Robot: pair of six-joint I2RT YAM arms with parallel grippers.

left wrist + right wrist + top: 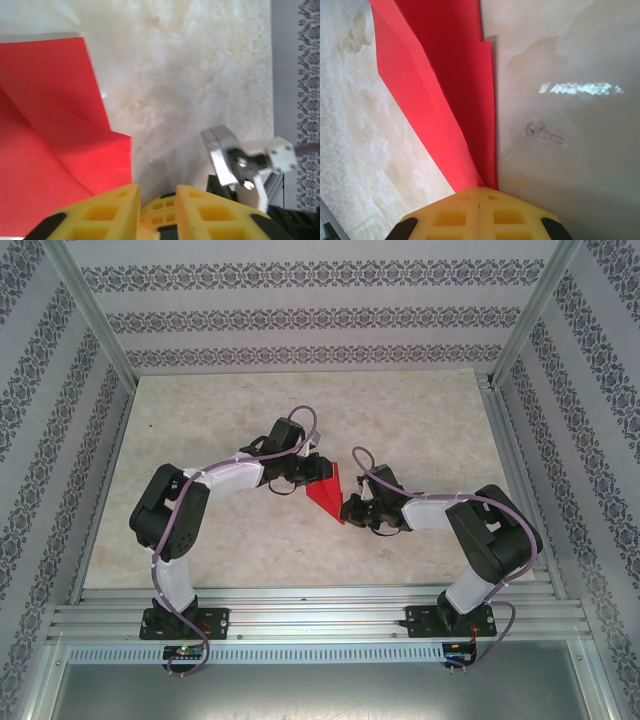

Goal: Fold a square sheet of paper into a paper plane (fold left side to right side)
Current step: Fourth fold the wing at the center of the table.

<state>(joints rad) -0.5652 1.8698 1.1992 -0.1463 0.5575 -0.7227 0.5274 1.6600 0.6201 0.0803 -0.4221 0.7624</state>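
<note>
progress is looking partial: the thin bright red square sheet of paper (327,495) is showing as a pointed wedge rather than a flat square, sitting at the middle of the pale marbled tabletop (220,420) between the two arms. the right gripper (350,508) with its yellow block fingers is pressing fully closed on the wedge's near tip, and in its wrist view (479,195) several red layers (445,75) are fanning out from the pinch, one flap lifting off the table. the left gripper (308,480) with matching yellow fingers is hovering at the sheet's left edge; in its own view (157,195) the jaws are standing only slightly apart with nothing between them, while the creased paper (45,125) is lying just to their left (diagonal folds and a stepped edge are showing there). so the early folds seem to be in place, but the layers are not lying flat. no narrow dart with a central ridge is appearing yet, so flattening and the last folds are probably remaining.
</note>
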